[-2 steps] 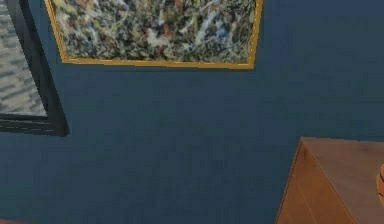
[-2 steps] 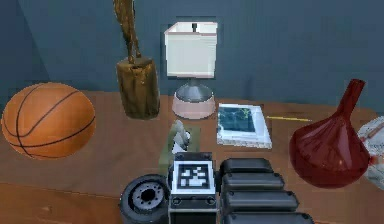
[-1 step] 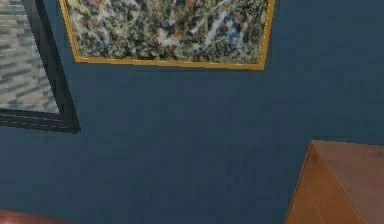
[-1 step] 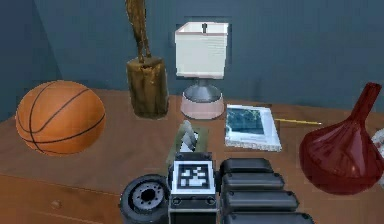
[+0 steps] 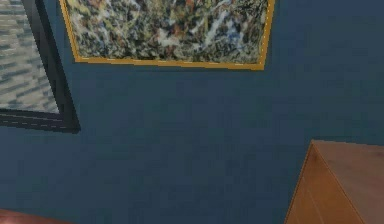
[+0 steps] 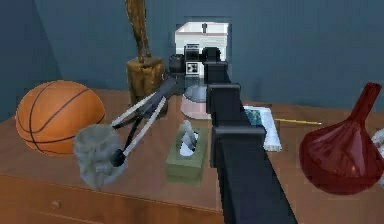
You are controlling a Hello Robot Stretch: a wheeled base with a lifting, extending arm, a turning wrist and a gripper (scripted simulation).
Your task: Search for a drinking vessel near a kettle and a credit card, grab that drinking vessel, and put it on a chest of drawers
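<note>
Drinking vessel, maybe that grey lump (image 6: 98,155), is sitting at the fingers (image 6: 140,108), can't tell if held; swinging is risking the basketball (image 6: 58,115) rolling off the worktop's (image 6: 60,190) edge.

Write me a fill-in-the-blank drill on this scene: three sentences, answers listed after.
1. The basketball on the wooden top is coloured ___.
2. The framed painting hangs on a dark ___ wall.
3. The flask-shaped vase at the arm side view's right is dark ___.
Missing words: orange; blue; red.
</note>
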